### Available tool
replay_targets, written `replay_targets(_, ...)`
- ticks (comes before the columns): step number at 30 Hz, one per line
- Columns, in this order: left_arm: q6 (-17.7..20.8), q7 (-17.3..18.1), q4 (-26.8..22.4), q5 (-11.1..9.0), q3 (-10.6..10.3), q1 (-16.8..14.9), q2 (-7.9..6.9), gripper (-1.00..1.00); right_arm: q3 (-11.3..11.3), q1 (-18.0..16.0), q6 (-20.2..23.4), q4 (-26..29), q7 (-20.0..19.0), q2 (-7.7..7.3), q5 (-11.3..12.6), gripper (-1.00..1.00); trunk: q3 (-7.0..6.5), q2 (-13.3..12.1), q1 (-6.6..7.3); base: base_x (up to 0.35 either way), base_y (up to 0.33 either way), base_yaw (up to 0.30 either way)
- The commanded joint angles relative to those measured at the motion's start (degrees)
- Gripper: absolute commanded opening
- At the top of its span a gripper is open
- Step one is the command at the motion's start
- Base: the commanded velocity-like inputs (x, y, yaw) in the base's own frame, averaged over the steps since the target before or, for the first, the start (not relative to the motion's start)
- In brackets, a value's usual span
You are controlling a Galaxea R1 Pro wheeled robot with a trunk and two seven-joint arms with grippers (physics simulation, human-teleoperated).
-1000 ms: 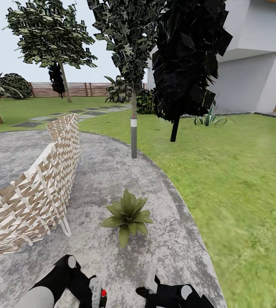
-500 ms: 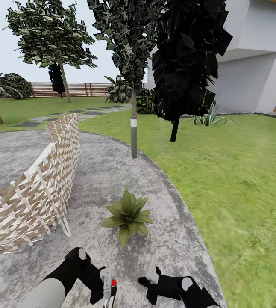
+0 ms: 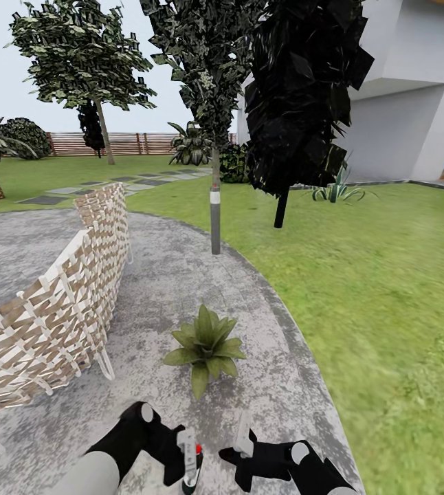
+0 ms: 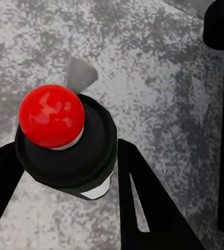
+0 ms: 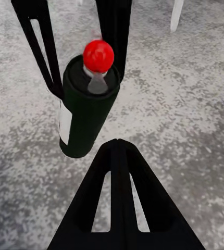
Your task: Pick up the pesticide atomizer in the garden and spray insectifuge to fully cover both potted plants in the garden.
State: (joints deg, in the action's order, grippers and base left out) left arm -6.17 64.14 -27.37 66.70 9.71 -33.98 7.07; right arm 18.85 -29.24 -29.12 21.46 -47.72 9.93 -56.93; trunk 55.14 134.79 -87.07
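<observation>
My left gripper [image 3: 189, 462] pinches the pesticide atomizer [image 3: 193, 471] at the bottom middle of the frame. My right gripper [image 3: 242, 440] beside it is pressed together. One potted plant [image 3: 205, 347] sits just above.

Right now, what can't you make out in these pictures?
- Head view: the pot of the potted plant, hidden under its leaves.
- Head view: the ground behind the woven screen, which blocks it.
- Right wrist view: the white label of the pesticide atomizer, turned sideways, unreadable.
</observation>
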Motion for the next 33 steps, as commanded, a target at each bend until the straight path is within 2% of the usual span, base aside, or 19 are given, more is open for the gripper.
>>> replay_targets(1,-0.16,-0.72,0.04,0.61,-0.02,-0.03,0.20,-1.00,0.49,-0.03,-0.15,0.08,-0.34,0.07,-0.38,-1.00,0.06,0.02,0.01,0.000,0.000,0.000)
replay_targets(4,1.24,-3.99,0.18,0.42,-1.15,0.04,0.29,-1.00,0.49,-0.03,-0.15,0.07,-0.41,0.07,-0.38,-1.00,0.06,0.02,0.01,0.000,0.000,0.000)
replay_targets(6,1.57,-4.75,0.27,0.31,-1.69,0.06,0.31,-1.00,0.49,-0.03,-0.15,0.07,-0.43,0.07,-0.38,-1.00,0.06,0.02,0.01,0.000,0.000,0.000)
replay_targets(13,1.55,-4.89,2.13,0.56,-2.03,0.00,1.19,-1.00,0.49,-0.03,-0.15,0.07,-0.44,0.07,-0.38,-1.00,0.06,0.02,0.01,0.000,0.000,0.000)
replay_targets(16,1.57,-4.73,2.68,2.57,-2.67,-0.03,1.24,-1.00,0.49,-0.05,-0.15,0.07,-0.44,0.07,-0.38,-1.00,0.06,0.02,0.01,0.000,0.000,0.000)
replay_targets(18,1.59,-4.66,2.80,3.12,-3.24,-0.03,1.55,-1.00,0.49,-0.04,-0.15,0.07,-0.44,0.07,-0.38,-1.00,0.06,0.02,0.01,0.000,0.000,0.000)
replay_targets(25,1.75,-5.15,2.78,3.36,-3.54,-0.03,2.75,-1.00,0.49,-0.03,-0.15,0.07,-0.44,0.07,-0.38,-1.00,0.06,0.02,0.01,0.000,0.000,0.000)
replay_targets(33,1.77,-5.33,2.76,3.41,-3.55,-0.03,2.93,-1.00,0.49,-0.03,-0.15,0.07,-0.44,0.07,-0.38,-1.00,0.06,0.02,0.01,0.000,0.000,0.000)
